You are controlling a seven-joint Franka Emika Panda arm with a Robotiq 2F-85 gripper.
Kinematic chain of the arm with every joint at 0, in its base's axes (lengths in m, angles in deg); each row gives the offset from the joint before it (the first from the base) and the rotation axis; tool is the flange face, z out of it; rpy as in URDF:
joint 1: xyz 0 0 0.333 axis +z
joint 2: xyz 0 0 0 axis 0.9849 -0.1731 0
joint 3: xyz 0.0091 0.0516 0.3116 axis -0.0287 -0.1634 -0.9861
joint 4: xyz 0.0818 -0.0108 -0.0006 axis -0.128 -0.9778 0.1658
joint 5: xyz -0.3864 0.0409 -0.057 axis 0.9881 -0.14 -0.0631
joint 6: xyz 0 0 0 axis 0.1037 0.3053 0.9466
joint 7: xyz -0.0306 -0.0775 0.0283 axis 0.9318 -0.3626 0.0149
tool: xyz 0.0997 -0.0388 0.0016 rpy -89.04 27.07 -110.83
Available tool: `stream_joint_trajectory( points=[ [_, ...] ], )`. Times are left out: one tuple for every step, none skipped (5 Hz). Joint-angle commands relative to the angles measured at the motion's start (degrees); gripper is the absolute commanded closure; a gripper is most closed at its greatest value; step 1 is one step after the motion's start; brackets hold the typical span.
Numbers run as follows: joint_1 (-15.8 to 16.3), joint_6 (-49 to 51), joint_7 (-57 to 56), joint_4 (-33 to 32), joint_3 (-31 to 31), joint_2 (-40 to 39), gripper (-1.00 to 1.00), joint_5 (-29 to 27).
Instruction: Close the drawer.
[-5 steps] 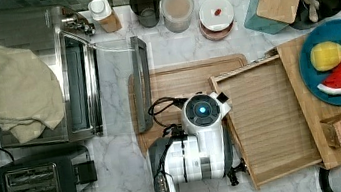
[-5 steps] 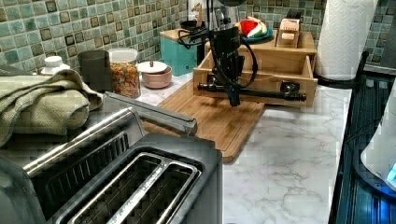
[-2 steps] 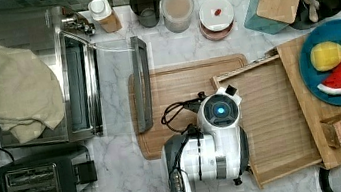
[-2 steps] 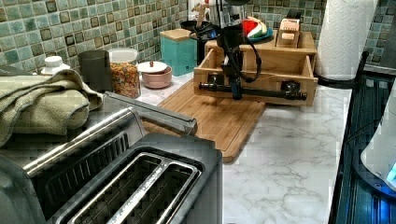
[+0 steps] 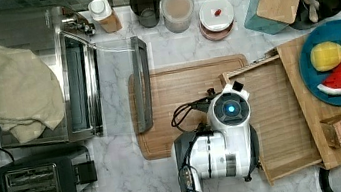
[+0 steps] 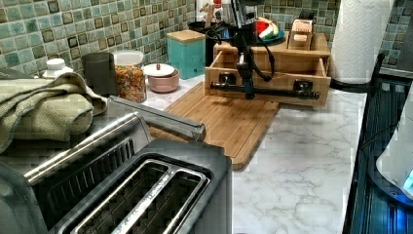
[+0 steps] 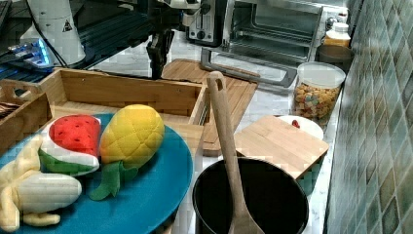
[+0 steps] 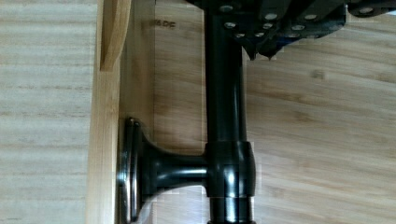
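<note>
Drawer (image 5: 281, 110) partly out, board (image 5: 178, 95) beside

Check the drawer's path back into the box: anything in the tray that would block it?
Nothing visible blocks it. The drawer floor is bare, and the gripper is at its black bar handle. The plate sits on top of the box.

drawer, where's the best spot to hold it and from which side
Take the drawer by the black bar handle across its front panel, near the middle between its two posts. Come from above the cutting board: the bar stands off the wood, leaving room for fingers around it.
</note>
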Motion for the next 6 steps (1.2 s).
stream_joint_trajectory(
  points=[
    [-14.2,-10.2,-11.9,16.4,11.7,-7.8,1.00,5.6],
    [-15.3,-9.5,-12.3,18.7,13.2,-7.8,1.00,8.2],
    [-14.8,-7.5,-10.6,19.0,14.1,-7.3,1.00,8.6],
    [-14.7,-9.6,-10.4,16.1,13.2,-5.4,1.00,5.7],
    [-14.8,-9.6,-10.4,16.1,13.1,-5.4,1.00,5.7],
    [-14.1,-9.6,-10.5,16.1,13.8,-5.4,1.00,5.6]
  ],
)
